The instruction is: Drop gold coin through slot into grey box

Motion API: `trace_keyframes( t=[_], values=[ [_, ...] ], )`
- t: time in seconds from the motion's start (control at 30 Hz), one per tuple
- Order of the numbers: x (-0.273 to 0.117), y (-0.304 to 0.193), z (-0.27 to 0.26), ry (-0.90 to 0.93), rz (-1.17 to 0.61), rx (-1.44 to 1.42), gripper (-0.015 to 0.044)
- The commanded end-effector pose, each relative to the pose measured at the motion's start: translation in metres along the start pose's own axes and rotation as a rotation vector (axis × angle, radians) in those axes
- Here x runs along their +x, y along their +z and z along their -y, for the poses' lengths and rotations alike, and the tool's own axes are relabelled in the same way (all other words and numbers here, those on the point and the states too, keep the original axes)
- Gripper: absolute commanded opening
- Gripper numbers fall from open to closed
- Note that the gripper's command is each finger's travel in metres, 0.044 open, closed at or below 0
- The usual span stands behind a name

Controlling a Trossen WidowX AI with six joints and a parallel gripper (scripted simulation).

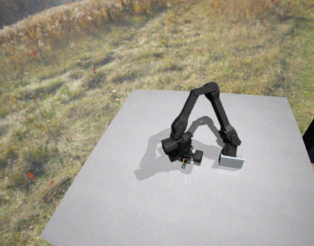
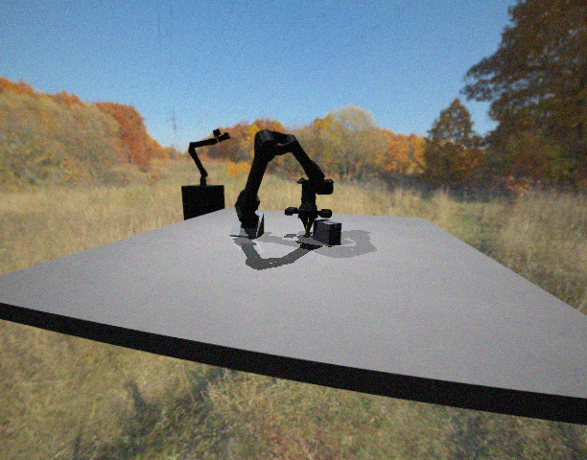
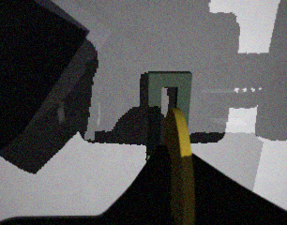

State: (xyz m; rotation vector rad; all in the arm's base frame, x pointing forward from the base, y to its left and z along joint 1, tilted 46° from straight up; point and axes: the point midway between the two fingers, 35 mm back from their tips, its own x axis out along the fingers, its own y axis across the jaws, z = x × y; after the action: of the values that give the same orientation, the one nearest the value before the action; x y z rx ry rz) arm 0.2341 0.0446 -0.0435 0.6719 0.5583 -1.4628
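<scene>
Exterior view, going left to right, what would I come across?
Black pedestal, near arm's base plate, fingers, dark grey box, large dark tree.

The pale grey table (image 1: 162, 206) (image 2: 293, 297) has a dark edge and stands in dry, grassy land. Behind it are orange and yellow trees (image 2: 353, 143) under a bright blue sky (image 2: 293, 59). Dark shadows lie on the table.

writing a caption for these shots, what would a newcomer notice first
The black arm, bent in a high arch over the pale table. Next, the gold coin, upright between the shut fingers at its dark-green holder. Autumn trees stand behind the table.
</scene>
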Motion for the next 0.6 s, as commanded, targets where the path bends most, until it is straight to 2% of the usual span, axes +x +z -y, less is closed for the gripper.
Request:
trace_keyframes(
  t=[0.0,0.57],
  values=[
    [-0.003,0.0,-0.001,0.003,0.001,-0.003,0.0],
    [-0.045,-0.003,-0.004,0.003,-0.004,-0.004,0.0]
  ],
)
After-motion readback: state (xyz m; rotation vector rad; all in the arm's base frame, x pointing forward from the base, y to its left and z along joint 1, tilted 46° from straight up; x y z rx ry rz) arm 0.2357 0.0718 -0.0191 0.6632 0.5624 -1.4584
